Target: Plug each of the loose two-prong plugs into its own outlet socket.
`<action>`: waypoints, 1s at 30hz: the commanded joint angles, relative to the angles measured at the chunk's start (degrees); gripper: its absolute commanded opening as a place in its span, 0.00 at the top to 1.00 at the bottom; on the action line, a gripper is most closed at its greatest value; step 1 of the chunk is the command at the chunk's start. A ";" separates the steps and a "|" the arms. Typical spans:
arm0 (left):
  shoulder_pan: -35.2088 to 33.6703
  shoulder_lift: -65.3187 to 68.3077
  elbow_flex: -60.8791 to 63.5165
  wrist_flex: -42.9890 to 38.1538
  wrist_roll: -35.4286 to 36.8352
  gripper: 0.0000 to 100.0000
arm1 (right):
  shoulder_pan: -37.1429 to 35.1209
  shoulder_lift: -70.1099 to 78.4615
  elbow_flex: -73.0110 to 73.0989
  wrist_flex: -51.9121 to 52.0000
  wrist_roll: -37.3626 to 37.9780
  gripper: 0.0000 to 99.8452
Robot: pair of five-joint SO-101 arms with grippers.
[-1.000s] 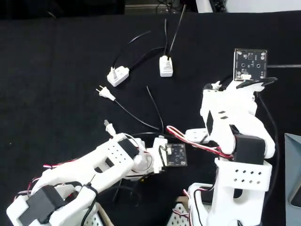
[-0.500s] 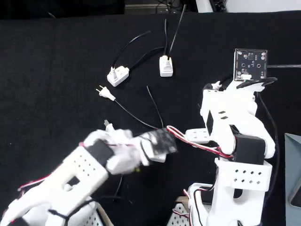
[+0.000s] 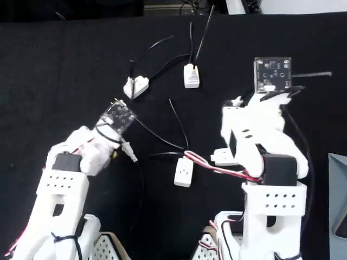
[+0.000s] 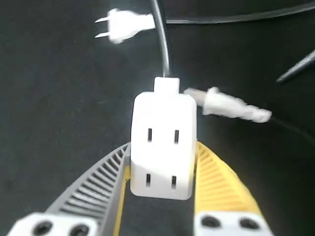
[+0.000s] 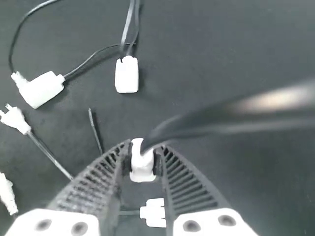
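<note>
Five white outlet sockets show: upper-left socket (image 3: 136, 86), upper-centre socket (image 3: 191, 76), centre socket (image 3: 184, 172), right-of-centre socket (image 3: 223, 157), socket in the left gripper. Three two-prong plugs: centre plug (image 5: 142, 164), left-edge plug (image 5: 14, 118), lower-left plug (image 5: 5, 191). Two arms: left arm (image 3: 62, 179), right arm (image 3: 265, 157).

A robotics lab: two white printed arms (image 3: 265, 151) on a black-draped table (image 3: 54, 54).
</note>
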 commanded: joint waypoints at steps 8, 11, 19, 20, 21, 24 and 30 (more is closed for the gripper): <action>-1.54 -1.05 4.53 -6.33 -1.41 0.87 | -1.67 -0.57 -0.13 0.00 0.18 0.99; -1.63 -1.67 5.85 -6.15 -0.70 0.74 | -1.67 -0.57 -0.13 0.09 0.26 0.99; -1.80 -1.85 3.47 -3.34 4.04 0.64 | -2.81 -0.48 1.54 -0.79 0.44 0.99; -2.42 -1.85 1.89 -1.32 4.22 0.64 | -3.87 -0.48 1.98 -1.05 0.44 0.99; -3.21 -1.85 -0.04 0.79 4.40 0.64 | -4.75 -0.48 2.33 -1.14 0.44 0.99; -7.78 -1.85 -7.08 7.38 4.75 0.64 | -8.97 -0.48 2.95 -1.23 0.44 0.99; -17.98 -1.85 -15.34 11.52 7.21 0.64 | -11.96 -0.48 3.03 -1.05 0.26 0.99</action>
